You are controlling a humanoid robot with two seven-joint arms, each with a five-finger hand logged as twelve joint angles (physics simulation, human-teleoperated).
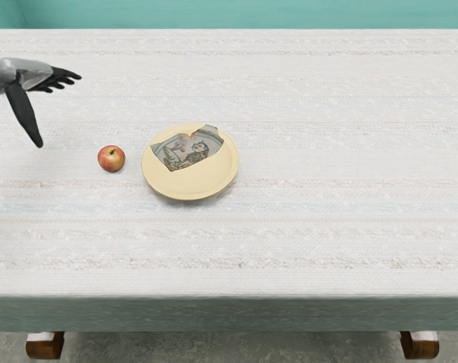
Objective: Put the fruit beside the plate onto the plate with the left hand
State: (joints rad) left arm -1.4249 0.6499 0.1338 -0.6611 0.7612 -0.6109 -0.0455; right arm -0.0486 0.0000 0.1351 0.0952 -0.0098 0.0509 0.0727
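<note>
Left hand (33, 78) open and empty, one finger downward, apart from apple (111, 158) beside plate (213, 183).

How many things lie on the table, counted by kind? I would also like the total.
Apple: 1
Plate: 1
Total: 2
</note>
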